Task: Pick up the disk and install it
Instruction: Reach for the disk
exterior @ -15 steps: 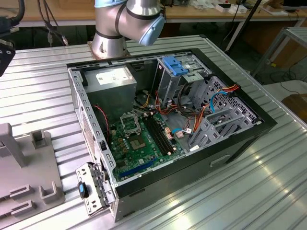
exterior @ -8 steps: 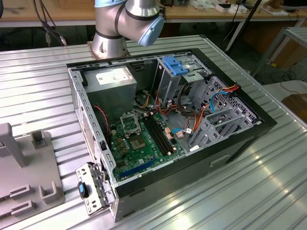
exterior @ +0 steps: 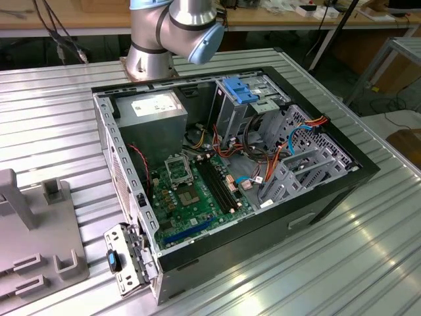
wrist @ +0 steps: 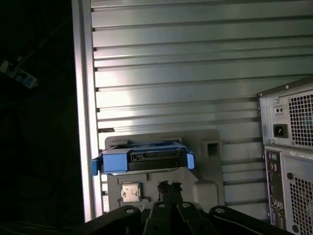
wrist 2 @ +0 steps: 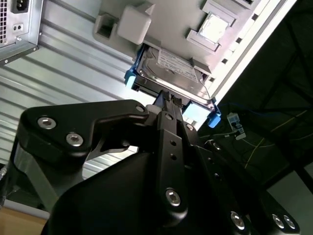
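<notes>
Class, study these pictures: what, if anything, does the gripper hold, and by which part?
Nothing, it seems: the gripper sits just short of the disk, which lies on its grey holder.

open computer case (exterior: pixel 276 227) lies on ribbed metal table (exterior: pixel 46 112), arm base (exterior: pixel 172 33) behind.
</notes>
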Tool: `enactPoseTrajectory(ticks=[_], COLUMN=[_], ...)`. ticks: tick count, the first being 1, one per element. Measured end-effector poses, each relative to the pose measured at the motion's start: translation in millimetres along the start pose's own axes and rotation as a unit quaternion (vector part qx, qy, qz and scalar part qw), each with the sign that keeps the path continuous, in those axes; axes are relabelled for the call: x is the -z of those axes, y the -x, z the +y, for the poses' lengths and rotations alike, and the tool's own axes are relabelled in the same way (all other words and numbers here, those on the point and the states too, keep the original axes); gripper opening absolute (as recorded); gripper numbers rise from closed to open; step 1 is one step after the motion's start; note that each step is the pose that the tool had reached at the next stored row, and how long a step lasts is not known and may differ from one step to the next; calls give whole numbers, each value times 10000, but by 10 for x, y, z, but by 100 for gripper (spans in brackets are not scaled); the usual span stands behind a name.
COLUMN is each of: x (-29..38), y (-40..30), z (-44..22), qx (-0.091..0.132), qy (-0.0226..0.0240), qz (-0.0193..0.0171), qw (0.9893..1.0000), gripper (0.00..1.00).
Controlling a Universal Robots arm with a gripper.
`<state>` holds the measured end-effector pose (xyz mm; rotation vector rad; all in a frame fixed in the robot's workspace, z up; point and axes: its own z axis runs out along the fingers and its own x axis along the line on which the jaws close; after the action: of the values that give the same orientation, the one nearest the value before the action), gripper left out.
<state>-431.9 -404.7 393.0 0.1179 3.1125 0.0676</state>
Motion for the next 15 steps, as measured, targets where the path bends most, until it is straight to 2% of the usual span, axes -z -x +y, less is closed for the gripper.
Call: enactPoseTrajectory(ticks=[1, 4, 7, 9, 15], x=[1, 3, 3, 4, 5], y=[-36, -231, -323, -361, -366], z=[1, 14, 23, 23, 23], qx=[0, 0, 0, 0, 0], qy=[0, 0, 0, 0, 0], qz=[1, 0, 0, 0, 0], qw=[10000, 10000, 10000, 10000, 10000], gripper=[11, 11, 11, 11, 11])
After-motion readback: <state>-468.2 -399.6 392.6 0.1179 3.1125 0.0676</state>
